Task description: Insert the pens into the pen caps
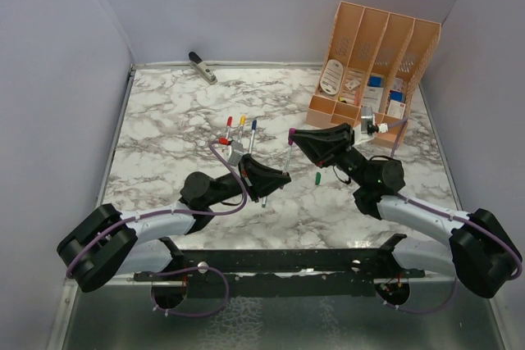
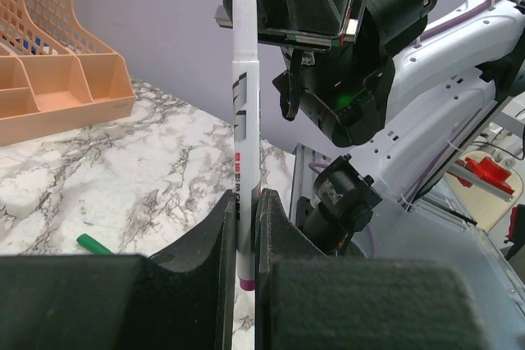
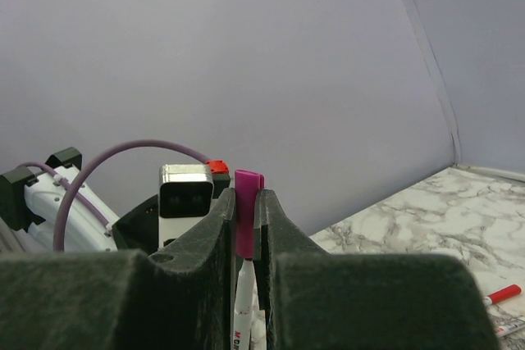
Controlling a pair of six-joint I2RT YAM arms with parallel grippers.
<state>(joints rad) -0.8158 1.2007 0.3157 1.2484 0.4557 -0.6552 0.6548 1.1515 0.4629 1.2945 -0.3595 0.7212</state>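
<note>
Ctr of top view: purple-tipped pen (image 1: 287,156), near upright, w/ purple cap (image 1: 292,132) at its top end. Clamped low on barrel btwn jaws of left gripper (image 1: 277,176). Cap pinched tight in jaws of right gripper (image 1: 299,138), pen's tapered end meeting it from below. Just right of that, on marble table (image 1: 164,170): green cap (image 1: 317,178), lying loose. Left of ctr: 3 other pens (image 1: 241,130) side by side, w/ red, yellow, blue ends up-frame. Upper right: orange organiser (image 1: 377,38). Upper left, by back edge: grey clip-like tool (image 1: 202,67).
</note>
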